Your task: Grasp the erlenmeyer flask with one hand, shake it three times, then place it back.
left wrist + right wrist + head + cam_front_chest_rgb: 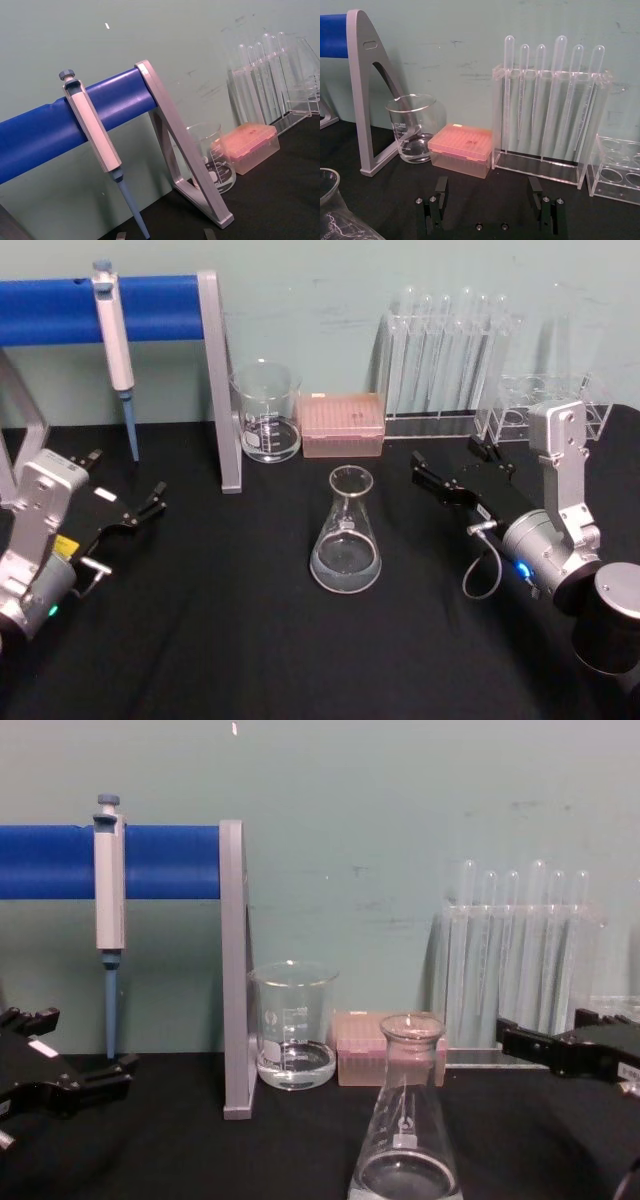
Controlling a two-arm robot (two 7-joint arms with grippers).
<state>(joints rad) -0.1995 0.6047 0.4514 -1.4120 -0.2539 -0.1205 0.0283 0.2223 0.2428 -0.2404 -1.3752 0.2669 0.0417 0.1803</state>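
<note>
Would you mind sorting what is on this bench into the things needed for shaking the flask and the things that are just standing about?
Needed for the job:
- erlenmeyer flask, upright mid-table, a little clear liquid inside
- right gripper, open, beside the flask, not touching it

Just standing about:
- beaker
- pink tip box
- test tube rack
- pipette on the blue stand
- left gripper, open, parked far left

Pale green wall (400, 810) — black tabletop (230, 640) below

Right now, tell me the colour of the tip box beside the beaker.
The tip box is translucent pink-orange, clearest in the right wrist view, next to the beaker.
</note>
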